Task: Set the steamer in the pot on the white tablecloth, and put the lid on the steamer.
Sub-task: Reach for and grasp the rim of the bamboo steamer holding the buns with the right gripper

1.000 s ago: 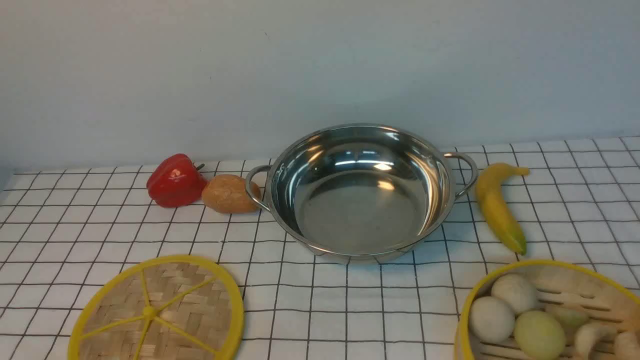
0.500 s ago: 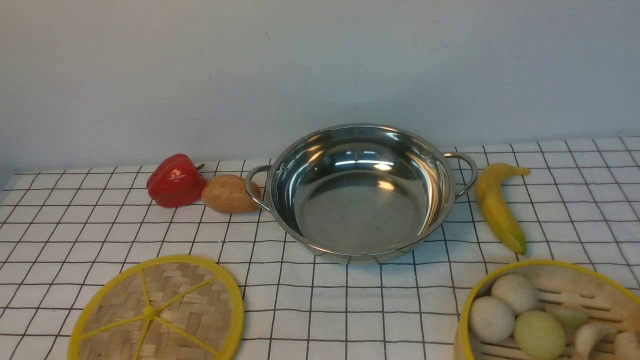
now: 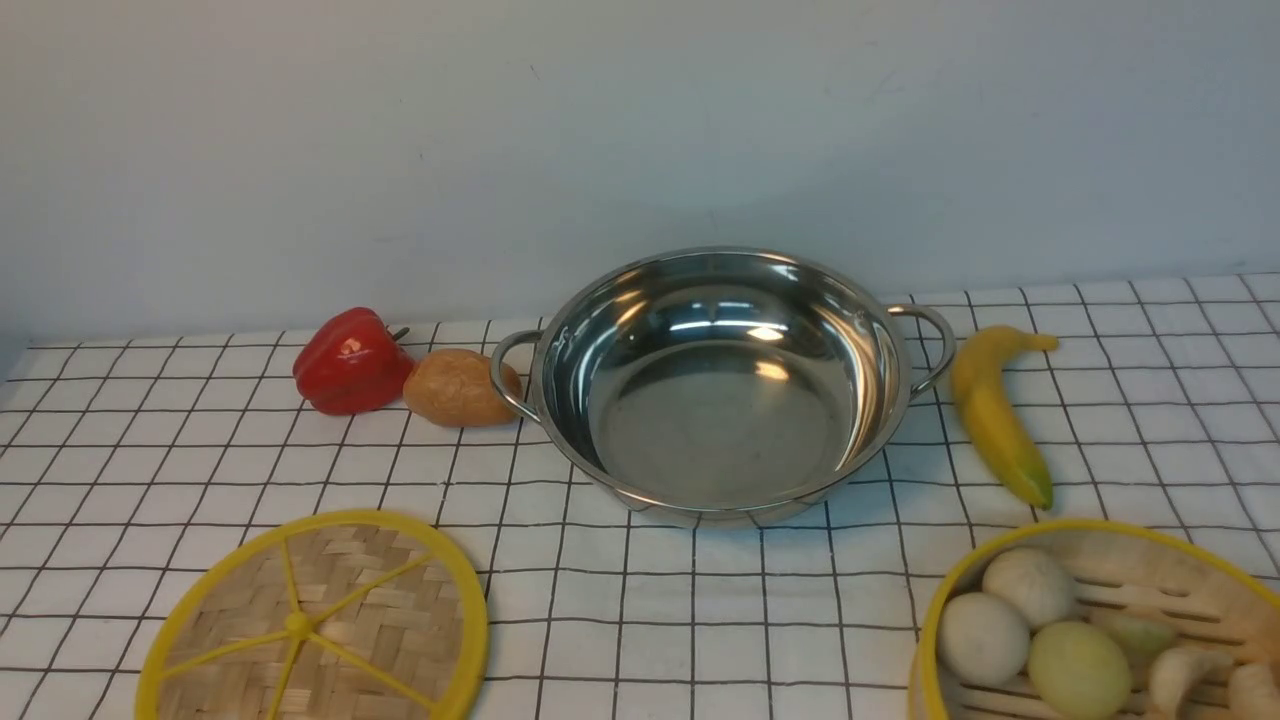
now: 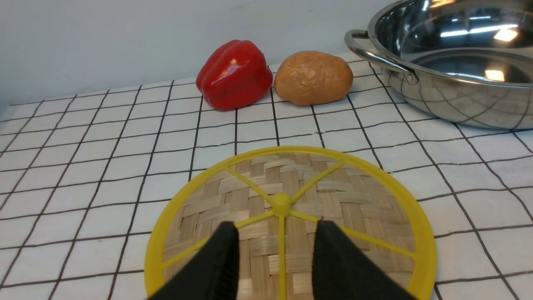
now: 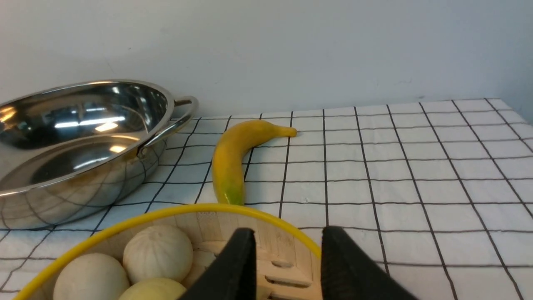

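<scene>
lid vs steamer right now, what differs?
The lid is a flat woven disc with yellow spokes; the steamer is a deeper basket with a slatted floor. The lid carries nothing; the steamer holds white and green buns. The lid lies front-left, the steamer front-right. Both have yellow rims and sit on the tablecloth, outside the pot.

- The pot [image 3: 570, 350] sits centre-back on the tablecloth [image 3: 700, 620].
- Left of it lies a potato [image 3: 458, 388], then a bell pepper [image 3: 348, 362].
- Right of it lies a banana [image 3: 995, 415].
- Front left is the lid [image 3: 300, 625], front right the steamer [image 3: 1160, 565].
</scene>
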